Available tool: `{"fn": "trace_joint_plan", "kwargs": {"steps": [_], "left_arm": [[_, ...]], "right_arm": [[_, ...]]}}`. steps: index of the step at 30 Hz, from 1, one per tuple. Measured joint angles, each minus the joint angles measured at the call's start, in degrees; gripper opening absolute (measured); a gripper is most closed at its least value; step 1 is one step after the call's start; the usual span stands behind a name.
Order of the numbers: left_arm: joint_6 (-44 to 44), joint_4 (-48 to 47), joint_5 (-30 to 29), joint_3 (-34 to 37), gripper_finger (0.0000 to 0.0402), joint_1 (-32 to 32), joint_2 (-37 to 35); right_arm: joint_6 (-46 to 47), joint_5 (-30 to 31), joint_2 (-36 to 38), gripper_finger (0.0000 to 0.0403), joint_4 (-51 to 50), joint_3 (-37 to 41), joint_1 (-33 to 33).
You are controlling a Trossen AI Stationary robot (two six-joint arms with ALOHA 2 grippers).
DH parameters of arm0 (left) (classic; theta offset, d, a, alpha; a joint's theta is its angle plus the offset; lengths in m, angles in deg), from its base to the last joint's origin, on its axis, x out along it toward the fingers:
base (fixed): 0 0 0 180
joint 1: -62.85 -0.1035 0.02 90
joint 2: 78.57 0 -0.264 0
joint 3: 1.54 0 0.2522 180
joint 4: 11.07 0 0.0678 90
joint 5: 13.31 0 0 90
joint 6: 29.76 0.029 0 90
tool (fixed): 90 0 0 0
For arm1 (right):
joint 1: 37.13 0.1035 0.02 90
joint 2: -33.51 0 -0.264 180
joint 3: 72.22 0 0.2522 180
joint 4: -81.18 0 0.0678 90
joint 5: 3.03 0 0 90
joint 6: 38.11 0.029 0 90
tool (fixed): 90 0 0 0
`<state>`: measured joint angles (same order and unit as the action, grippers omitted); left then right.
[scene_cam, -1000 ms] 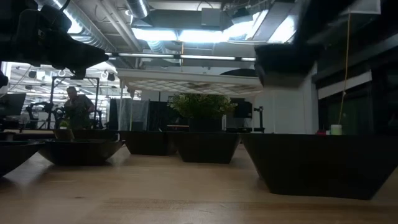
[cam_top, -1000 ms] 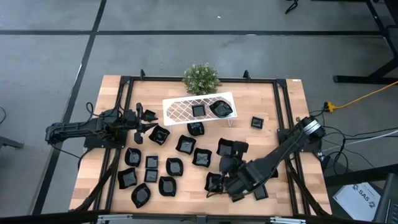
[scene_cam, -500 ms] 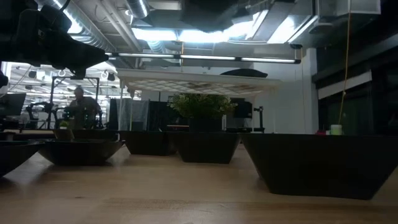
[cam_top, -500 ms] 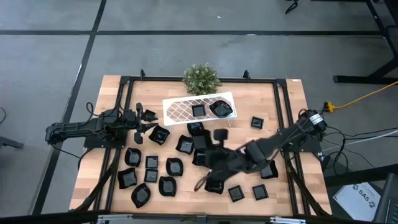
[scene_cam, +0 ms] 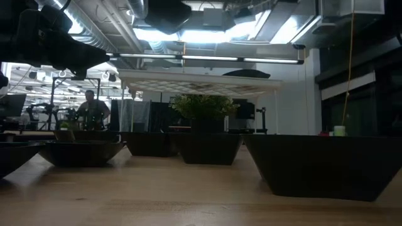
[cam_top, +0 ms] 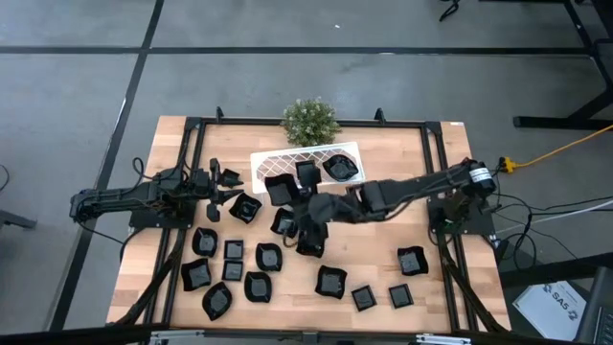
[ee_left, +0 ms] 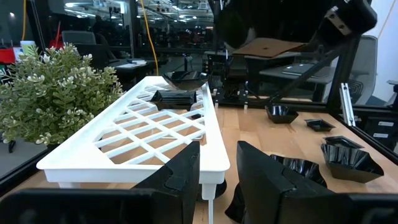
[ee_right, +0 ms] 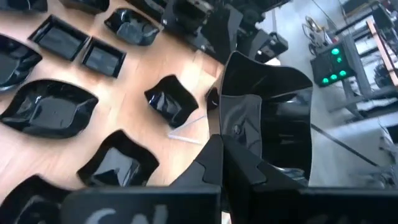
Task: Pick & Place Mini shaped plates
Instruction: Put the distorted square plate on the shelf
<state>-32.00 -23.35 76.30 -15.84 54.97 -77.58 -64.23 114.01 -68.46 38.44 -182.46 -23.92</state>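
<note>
High view: I see the white rack [cam_top: 306, 167] holding two glossy black plates [cam_top: 340, 168], more scattered on the tabletop [cam_top: 450, 158]. Right wrist view: my right hand [ee_right: 219, 149] is clamped on a plate [ee_right: 264, 118], probably square. Left wrist view: left hand [ee_left: 217, 163] fingers apart, beside the rack.

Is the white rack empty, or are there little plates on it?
Not empty. The white rack has two mini shaped plates sitting near one end; the rest of its lattice shows bare.

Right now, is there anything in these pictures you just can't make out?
- Low view: rack top is unseen; only its underside shows.
- High view: plates beneath the right arm are covered.
- Right wrist view: held plate blocks what lies behind.
- Low view: distant person is too small.
</note>
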Motion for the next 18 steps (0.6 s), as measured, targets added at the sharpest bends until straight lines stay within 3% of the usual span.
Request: {"fn": "trace_joint_plan", "kwargs": {"steps": [5, 18], "left_arm": [[0.00, 0.00, 0.00, 0.00, 0.0100, 0.02, 0.00], [0.00, 0.03, -0.01, 0.00, 0.0100, 0.01, 0.01]], "right_arm": [[-1.60, -5.61, -0.50, 0.0003, 3.43, 0.29, -4.02], [-2.34, -10.24, -4.01, 0.0003, 6.52, 0.36, -9.92]]}}
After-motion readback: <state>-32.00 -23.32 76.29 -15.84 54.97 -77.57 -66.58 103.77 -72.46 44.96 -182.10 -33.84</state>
